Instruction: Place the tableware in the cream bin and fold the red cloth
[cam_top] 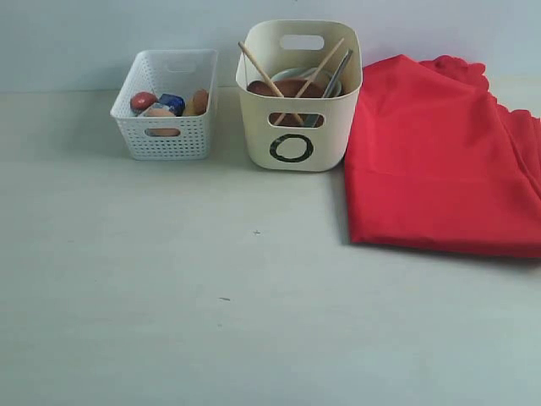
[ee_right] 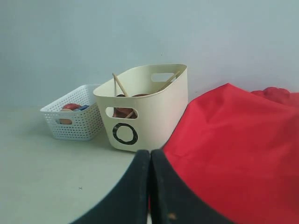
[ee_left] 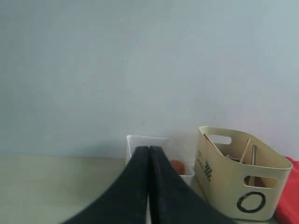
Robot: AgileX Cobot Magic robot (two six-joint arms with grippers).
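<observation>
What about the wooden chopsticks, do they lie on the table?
No, the wooden chopsticks stand slanted inside the cream bin, not on the table.

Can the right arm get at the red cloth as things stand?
Probably yes. The red cloth lies on the table with nothing on it; the cream bin stands beside its edge. The right tool is shut, so open it first.

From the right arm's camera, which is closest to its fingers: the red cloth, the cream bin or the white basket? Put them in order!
1. Red cloth: right beside the fingers.
2. Cream bin: farther back, next to the cloth.
3. White basket: farthest, past the bin.
</observation>
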